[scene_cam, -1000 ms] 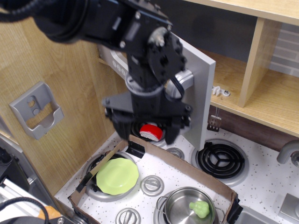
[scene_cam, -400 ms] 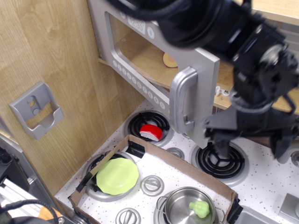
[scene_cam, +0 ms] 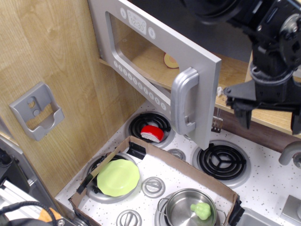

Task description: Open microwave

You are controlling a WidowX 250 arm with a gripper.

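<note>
The grey toy microwave (scene_cam: 190,52) hangs at the upper middle, its door swung out toward me with the clear window, the clock display (scene_cam: 137,21) and a row of round white buttons (scene_cam: 141,87) showing. The silver loop handle (scene_cam: 184,101) stands at the door's free edge. A round tan item (scene_cam: 170,60) lies inside on the wooden shelf. My gripper (scene_cam: 270,117) is to the right of the door, apart from it, with its black fingers (scene_cam: 244,111) spread open and empty.
Below, a cardboard box (scene_cam: 188,170) lies on the toy stove, around a green plate (scene_cam: 117,177) and a silver pot (scene_cam: 188,209) holding a green item. A red and white piece (scene_cam: 151,133) sits on the back burner. A grey wall holder (scene_cam: 36,111) is on the left.
My arm has swung from in front of the door to its right side and risen. The door now stands partly open and uncovered.
</note>
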